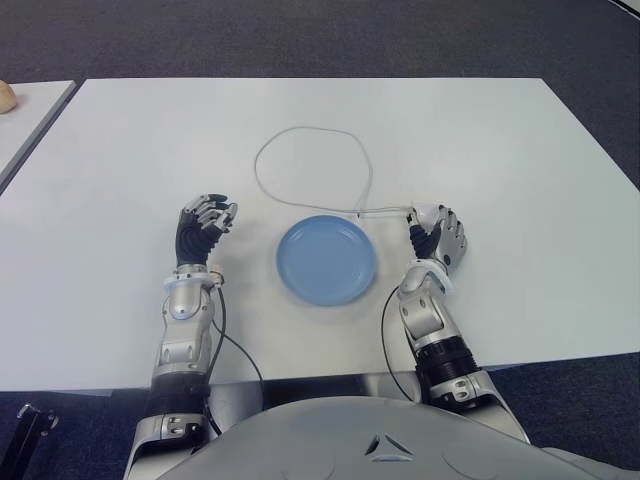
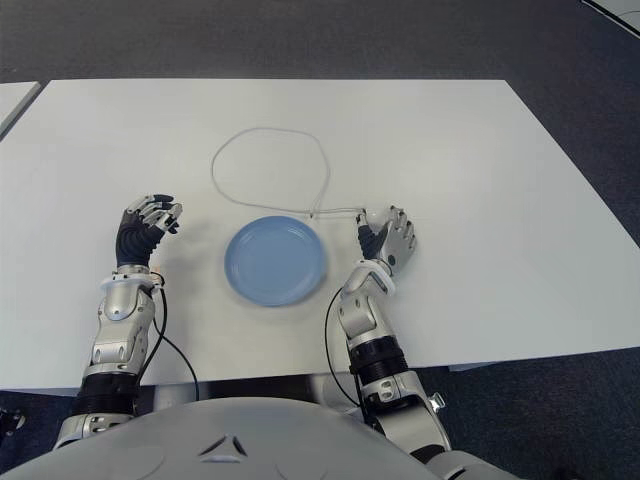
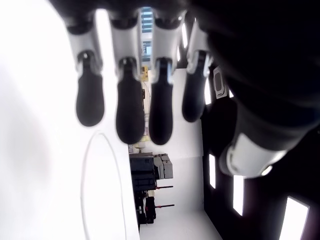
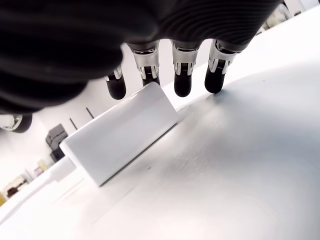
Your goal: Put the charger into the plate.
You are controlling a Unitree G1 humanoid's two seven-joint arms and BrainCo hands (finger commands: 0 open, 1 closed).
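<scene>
Just beside the right rim of the blue plate (image 1: 326,259), the white charger (image 4: 120,133) is seen lying on the white table (image 1: 500,160), with the right hand (image 1: 437,235) open around its near side. In the right wrist view the fingers (image 4: 182,86) are shown open and nearly straight beside the block, at or very near its surface, but the block sits flat on the table and no closed grasp can be made out (whether the thumb is touching cannot be told). The left hand (image 1: 202,226) is seen to the left of the plate, its fingers loosely curled and nothing held.

The charger is judged to be a light, rigid plastic brick with smooth, somewhat slippery faces, so a pinch across its two broad sides, near the middle, would be favoured over a hold on its corners. Its white cable (image 1: 300,150) runs off in a wide loop behind the plate and is judged soft and springy; some drag on the block may be expected when it is lifted, and the plug end could be tugged out of line. A firm hold on the body, not the cable, would be called for.
</scene>
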